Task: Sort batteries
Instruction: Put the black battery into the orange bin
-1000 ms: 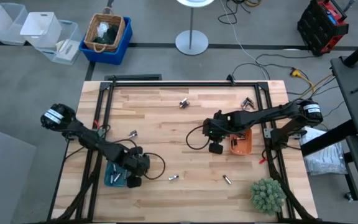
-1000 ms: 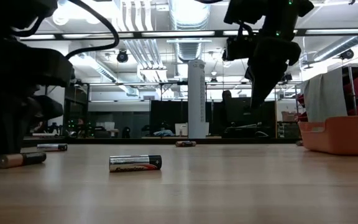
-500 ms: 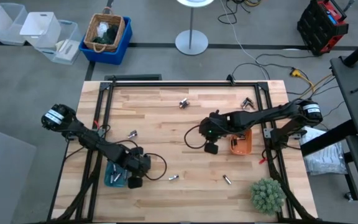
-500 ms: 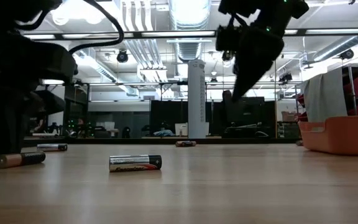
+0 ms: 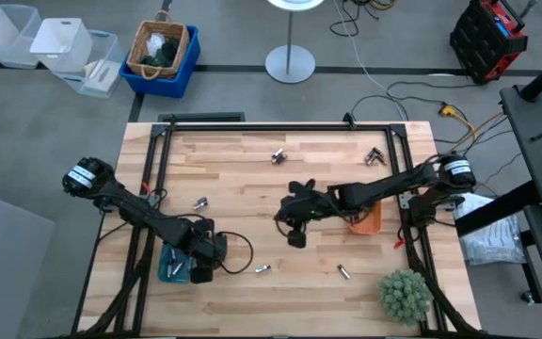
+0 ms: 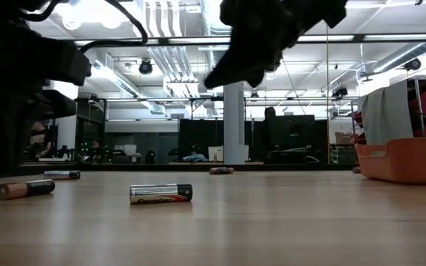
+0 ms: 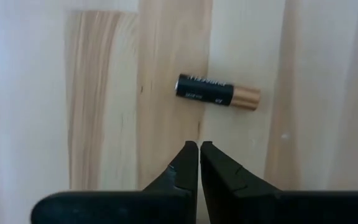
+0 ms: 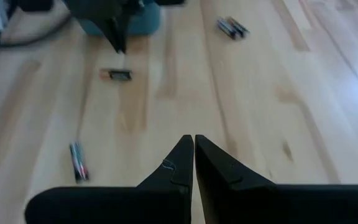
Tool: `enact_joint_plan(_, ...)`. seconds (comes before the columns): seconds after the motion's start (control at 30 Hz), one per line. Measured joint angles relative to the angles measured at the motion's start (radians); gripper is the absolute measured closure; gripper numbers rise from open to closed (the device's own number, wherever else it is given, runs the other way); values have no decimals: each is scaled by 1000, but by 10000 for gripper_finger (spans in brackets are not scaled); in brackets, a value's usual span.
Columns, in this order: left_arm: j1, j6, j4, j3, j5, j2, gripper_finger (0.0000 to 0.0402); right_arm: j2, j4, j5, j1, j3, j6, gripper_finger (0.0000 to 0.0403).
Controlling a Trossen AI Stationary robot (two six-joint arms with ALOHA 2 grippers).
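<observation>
Batteries lie singly or in small clusters on the wooden table: two clusters near the far edge, a pair at mid-left, and two more toward the near edge. My left gripper is shut beside the teal tray. Its wrist view shows a black-and-gold battery lying on its side just beyond the fingertips, not touched. My right gripper hangs shut above the table's middle, left of the orange tray, with nothing in it.
A green bushy plant stands at the near right corner. A black frame runs along the table's far and side edges. In the low view, batteries lie on the near boards and the orange tray stands at the right.
My right gripper has gone from beside the orange tray toward the table's left edge and a little toward the near edge, staying shut and clear of the table. In the low view it has tipped from pointing down to slanting.
</observation>
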Motion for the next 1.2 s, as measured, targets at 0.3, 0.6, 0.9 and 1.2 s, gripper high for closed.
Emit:
enact_joint_plan(0.3,-21,-21,-160,0,-8,-70,402,183,71,10,28,144,-18,394)
enact_joint_plan(0.6,-132,9,-174,-2,-237,-301,401,301,396,10,59,148,-15,394)
enact_joint_plan(0.9,-212,82,-177,-2,-367,-452,401,418,507,10,95,259,-30,394)
enact_joint_plan(1.2,-220,164,-192,72,-467,-511,401,551,271,10,99,543,-52,394)
